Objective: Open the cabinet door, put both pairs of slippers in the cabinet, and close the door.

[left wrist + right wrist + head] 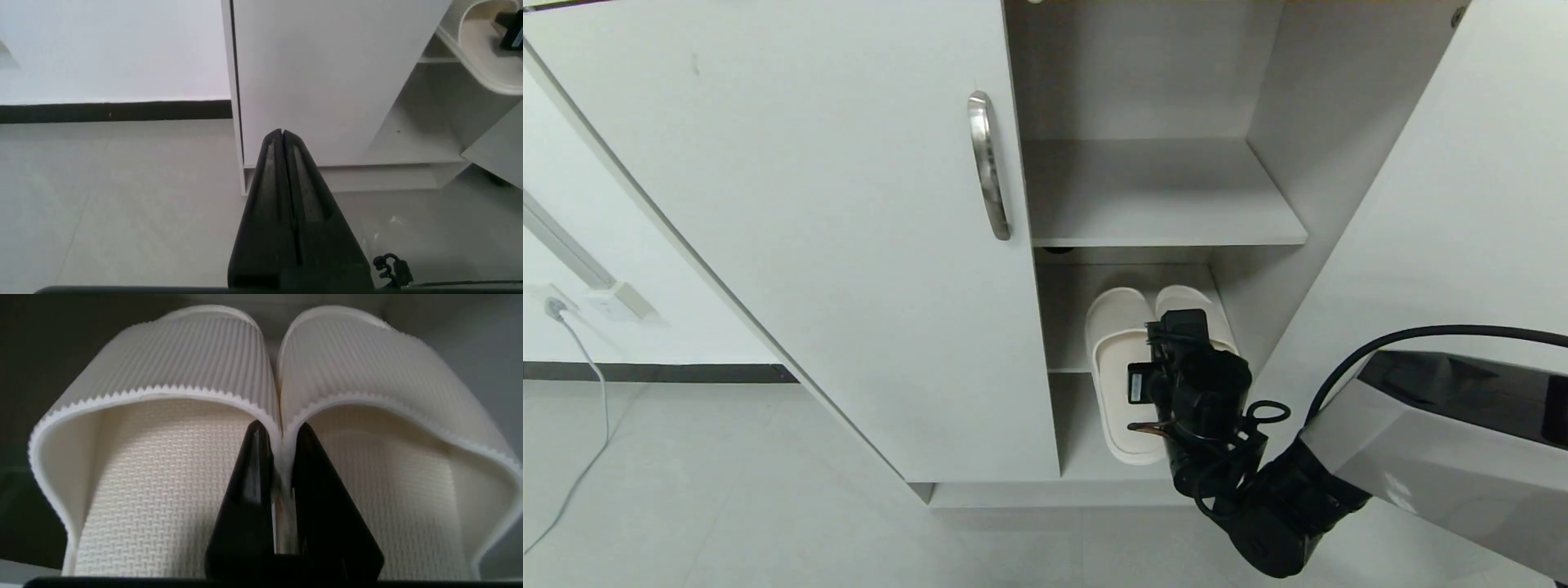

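The door [1462, 204] is open. My right gripper [1180, 322], clamped on the slippers [1117, 351], holds them across the front edge of the lower shelf in the cabinet [1327, 122]. My left gripper [282, 140] is closed and empty. I judge that release, the second pair and closing remain.

So the white cabinet [849, 245] has one door open and you can see the boards inside: a middle shelf [1160, 196], a lower shelf [1066, 359] under it, and the bottom board [1086, 445] just above the floor [727, 506]. The pair of white slippers [1115, 359] is side by side, toes in over the lower shelf and heels sticking out past its front edge. Can't tell if they actually rest on it, since the right gripper [276, 449] is pinching their inner edges. A grey cable [564, 498] trails across the pale floor tiles near the wall.
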`<state>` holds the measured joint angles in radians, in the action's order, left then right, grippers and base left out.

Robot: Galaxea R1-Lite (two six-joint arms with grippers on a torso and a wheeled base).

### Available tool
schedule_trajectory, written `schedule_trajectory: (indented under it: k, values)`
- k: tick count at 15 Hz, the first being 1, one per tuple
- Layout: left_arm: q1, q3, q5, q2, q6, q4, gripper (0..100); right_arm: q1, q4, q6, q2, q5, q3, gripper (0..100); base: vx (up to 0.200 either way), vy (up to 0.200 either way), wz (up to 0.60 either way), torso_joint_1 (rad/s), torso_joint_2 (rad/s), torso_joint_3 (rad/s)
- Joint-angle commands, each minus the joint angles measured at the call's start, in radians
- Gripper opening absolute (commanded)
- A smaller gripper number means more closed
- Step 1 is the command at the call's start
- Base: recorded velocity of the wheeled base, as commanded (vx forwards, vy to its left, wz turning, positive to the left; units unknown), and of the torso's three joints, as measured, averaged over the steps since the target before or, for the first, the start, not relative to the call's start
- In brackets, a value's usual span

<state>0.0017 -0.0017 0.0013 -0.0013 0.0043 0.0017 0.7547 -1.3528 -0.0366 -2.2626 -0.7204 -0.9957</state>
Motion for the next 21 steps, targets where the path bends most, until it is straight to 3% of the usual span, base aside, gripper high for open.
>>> schedule_trajectory:
  k: [1,9,21]
  values:
    - [0.0,0.0,0.0,0.001,0.0,0.0,0,-0.014,0.014,-0.002,-0.017,0.003,-0.041,0,0.0,0.0,0.0,0.0,0.0,0.0]
    - [0.0,0.0,0.002,0.001,-0.001,0.0,0,-0.11,0.239,0.015,-0.184,0.01,-0.443,0,0.0,0.0,0.0,0.0,0.0,0.0]
    - [0.0,0.0,0.005,0.001,-0.003,0.0,0,-0.135,0.397,0.015,-0.252,0.049,-0.695,0,0.0,0.0,0.0,0.0,0.0,0.0]
